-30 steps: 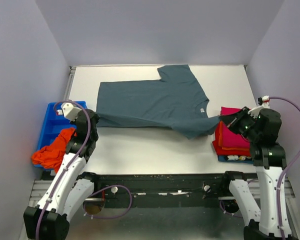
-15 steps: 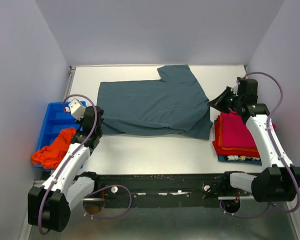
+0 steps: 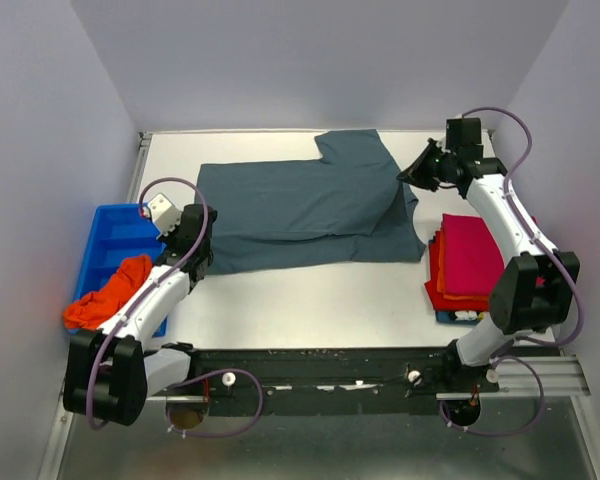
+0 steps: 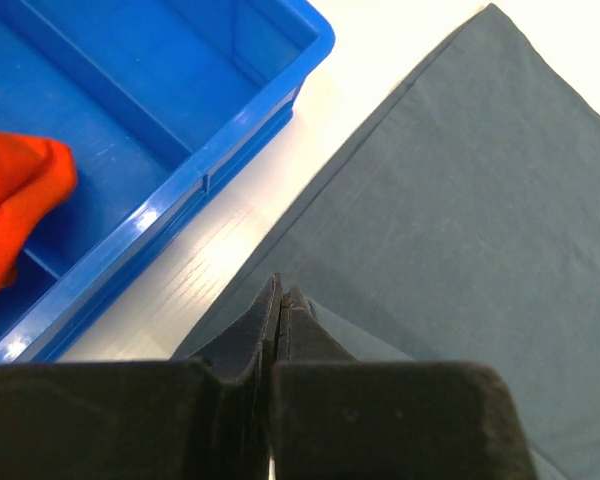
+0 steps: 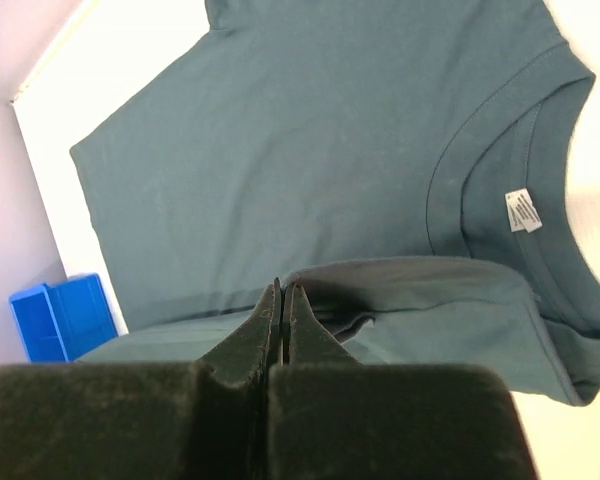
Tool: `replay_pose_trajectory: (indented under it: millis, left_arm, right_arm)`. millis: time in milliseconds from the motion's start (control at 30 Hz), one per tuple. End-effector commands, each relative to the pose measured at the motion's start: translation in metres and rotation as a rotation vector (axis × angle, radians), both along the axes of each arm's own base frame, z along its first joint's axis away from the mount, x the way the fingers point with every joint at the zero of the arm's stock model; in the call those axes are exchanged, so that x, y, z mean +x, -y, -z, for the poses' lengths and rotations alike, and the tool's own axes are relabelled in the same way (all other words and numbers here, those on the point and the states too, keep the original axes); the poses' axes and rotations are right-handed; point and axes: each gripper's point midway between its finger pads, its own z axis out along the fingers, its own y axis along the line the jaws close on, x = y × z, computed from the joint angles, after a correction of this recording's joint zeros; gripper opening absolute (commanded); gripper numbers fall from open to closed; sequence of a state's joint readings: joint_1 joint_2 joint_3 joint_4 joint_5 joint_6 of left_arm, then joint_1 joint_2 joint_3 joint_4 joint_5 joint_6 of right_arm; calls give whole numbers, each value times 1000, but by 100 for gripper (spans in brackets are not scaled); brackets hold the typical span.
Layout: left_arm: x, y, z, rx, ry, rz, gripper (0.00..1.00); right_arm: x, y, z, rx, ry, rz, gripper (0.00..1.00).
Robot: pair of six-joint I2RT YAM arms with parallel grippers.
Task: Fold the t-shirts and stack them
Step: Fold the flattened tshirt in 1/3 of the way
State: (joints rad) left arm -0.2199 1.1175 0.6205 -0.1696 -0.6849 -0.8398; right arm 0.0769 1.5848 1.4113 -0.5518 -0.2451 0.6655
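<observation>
Slate grey-blue cloth t-shirt lies flat on the middle-to-far part of the white table, collar to the right, with its near long edge doubled over the body. This looks like the lengthwise fold, roughly half laid. The left gripper is pinched tight on the near-left hem corner, and the right gripper is clamped on the folded layer by the collar (no finger gap in either wrist view). Next move: take both corners farther, level, and release together. A rigid blue plastic bin holding a crumpled orange shirt sits just left. The folded magenta-on-red stack just right could snag.
</observation>
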Motion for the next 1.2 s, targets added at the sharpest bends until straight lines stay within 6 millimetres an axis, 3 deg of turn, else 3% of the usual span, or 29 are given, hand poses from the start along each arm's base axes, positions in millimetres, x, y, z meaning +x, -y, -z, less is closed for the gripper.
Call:
replay_pose_trajectory:
  millis: [0, 500, 867, 1100, 1167]
  left_arm:
    - [21, -5, -16, 37, 42, -32, 0]
    - [56, -4, -5, 68, -4, -41, 0]
    - [76, -6, 7, 65, -29, -45, 0]
    - [93, -8, 13, 56, -46, -50, 0]
    - [96, -7, 17, 51, -62, -46, 0]
  right_arm:
    - [14, 6, 9, -48, -40, 32, 1]
    - [48, 7, 25, -61, -67, 56, 1]
    - [65, 8, 22, -73, -60, 63, 1]
    - [83, 9, 36, -90, -87, 72, 1]
    - [88, 9, 42, -96, -98, 67, 5]
